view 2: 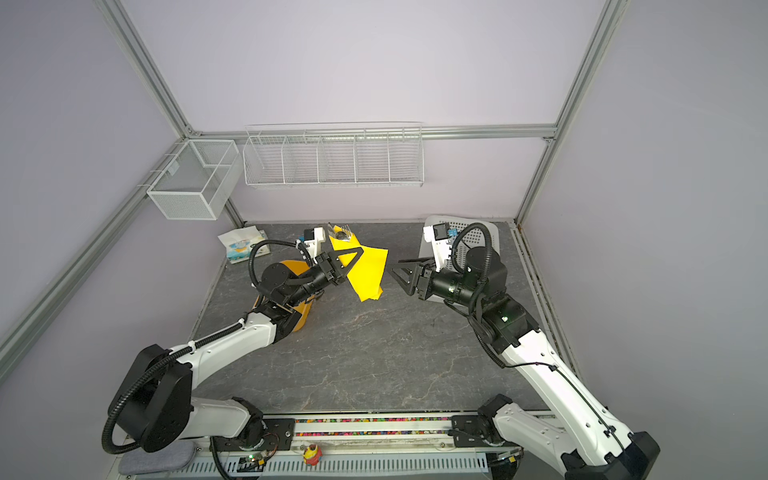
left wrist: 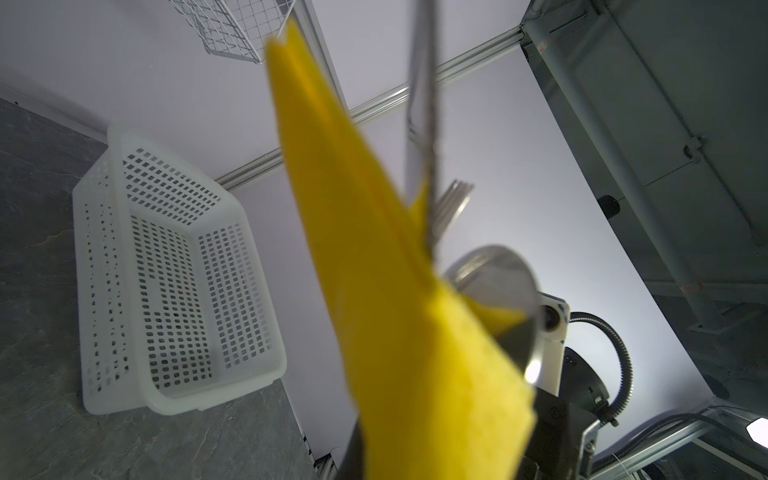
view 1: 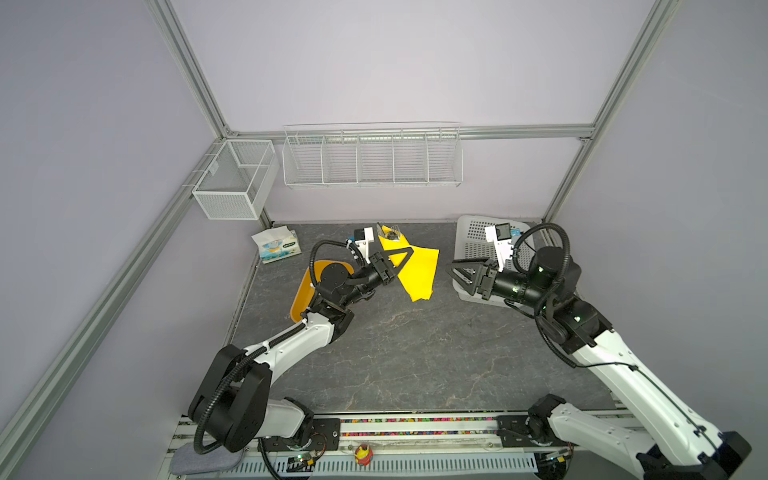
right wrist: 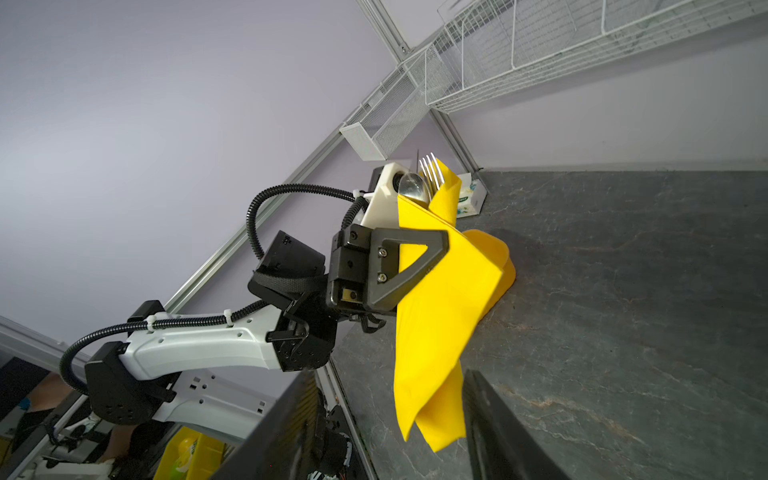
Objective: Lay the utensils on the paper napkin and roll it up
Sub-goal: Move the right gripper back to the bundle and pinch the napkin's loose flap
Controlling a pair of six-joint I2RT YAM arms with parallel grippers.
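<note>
Left fingers [right wrist: 415,239] clamped on the napkin [right wrist: 449,311], utensils [right wrist: 432,174] poking out its top, bundle hanging above the counter [right wrist: 623,291]. Right fingers [right wrist: 498,424] apart, empty. Paper's floppy, cutlery slick, prob. slips; pinch mid-bundle over handles.

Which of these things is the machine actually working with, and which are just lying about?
In use: paper napkin, fork and spoon wrapped in it, left gripper clamping the bundle.
Lying about: tissue pack, orange tray, white basket, wire rack, mesh box.
</note>
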